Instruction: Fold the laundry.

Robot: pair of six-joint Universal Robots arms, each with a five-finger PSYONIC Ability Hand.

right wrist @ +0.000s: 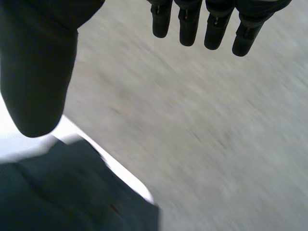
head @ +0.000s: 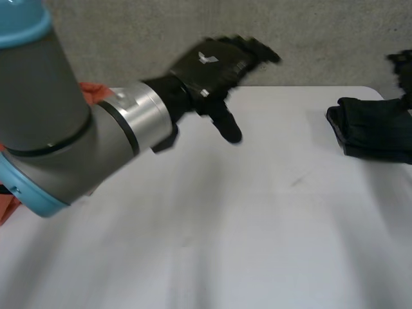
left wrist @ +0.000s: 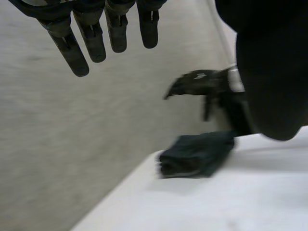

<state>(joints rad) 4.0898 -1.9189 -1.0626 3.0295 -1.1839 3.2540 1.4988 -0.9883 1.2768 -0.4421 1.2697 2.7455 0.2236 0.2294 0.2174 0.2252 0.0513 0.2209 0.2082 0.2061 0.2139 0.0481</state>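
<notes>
Fabric, so expect it to be light and limp, with no stiffness and nothing to break. It will likely sag and come unfolded if lifted at one point, and I'd guess it slides easily on the smooth white table (head: 225, 244). Best hold is to pinch an edge or corner through all the layers, one hand per side, rather than grab the middle.

Left side: an orange cloth (head: 96, 93) shows on either side of the left arm (head: 58, 129), from the near left edge back toward the far edge. It looks crumpled and is probably more laundry. Most of it is hidden, so that's all I can say.

Right side, toward the far edge: a dark cloth (head: 372, 129), near-black, matte and thick-looking. It is bundled into a compact layered wad close to the table's far right corner. It lies flat with the layers stacked.

The right hand (right wrist: 219, 24) hovers over the far side of that wad. Its fingers are straight, the thumb is well apart and it holds nothing. It doesn't seem to be touching the cloth, though the view is blurred there.

Far middle: the left hand (head: 212, 64) is raised above the table with fingers straight out and thumb hanging down. It is empty and well apart from both cloths.
</notes>
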